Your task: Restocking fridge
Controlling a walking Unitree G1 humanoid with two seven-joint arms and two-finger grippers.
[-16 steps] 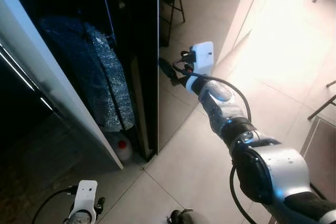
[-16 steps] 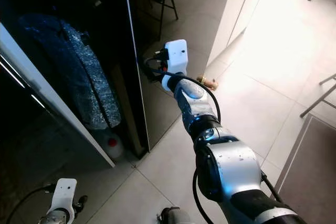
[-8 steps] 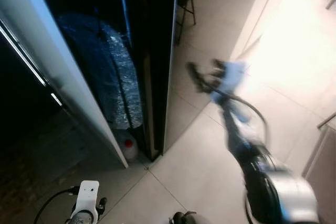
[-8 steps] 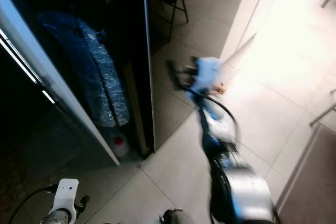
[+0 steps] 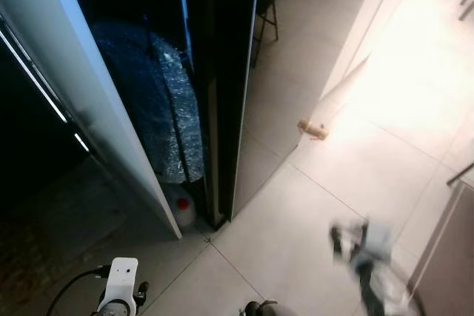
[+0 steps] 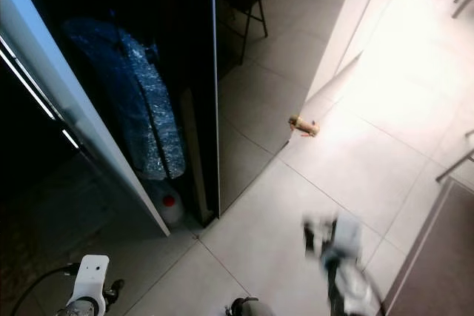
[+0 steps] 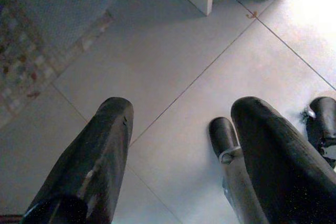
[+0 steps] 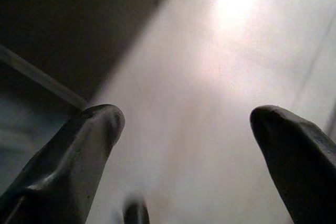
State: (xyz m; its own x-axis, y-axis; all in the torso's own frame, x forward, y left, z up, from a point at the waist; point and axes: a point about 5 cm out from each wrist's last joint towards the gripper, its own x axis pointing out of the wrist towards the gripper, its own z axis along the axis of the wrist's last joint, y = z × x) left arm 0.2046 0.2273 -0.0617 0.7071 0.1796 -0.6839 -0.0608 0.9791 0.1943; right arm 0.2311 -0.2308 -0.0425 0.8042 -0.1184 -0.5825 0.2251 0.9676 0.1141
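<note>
The fridge stands at the left, a white board across a gap from its tall black panel (image 5: 226,72). The gap is dark; a silvery wrapped bundle (image 5: 159,101) leans there, with a small red-capped bottle (image 5: 182,210) on the floor below it. My right gripper (image 8: 184,145) is open with nothing between its fingers, above pale floor. The right arm is a low blur (image 5: 363,249) at the bottom right, away from the fridge. My left gripper (image 7: 181,111) hangs open over the tiles, its white wrist mount (image 5: 121,286) at the bottom left.
A small brown object (image 5: 312,129) lies on the tiles near a white wall corner (image 5: 355,35). A dark chair (image 5: 266,5) is reflected in the black panel. A mat edge (image 5: 452,257) is at the right. Bright tiled floor spreads to the right.
My right arm has swung down from beside the black panel to the bottom right, uncovering the brown object on the floor. The camera has shifted slightly.
</note>
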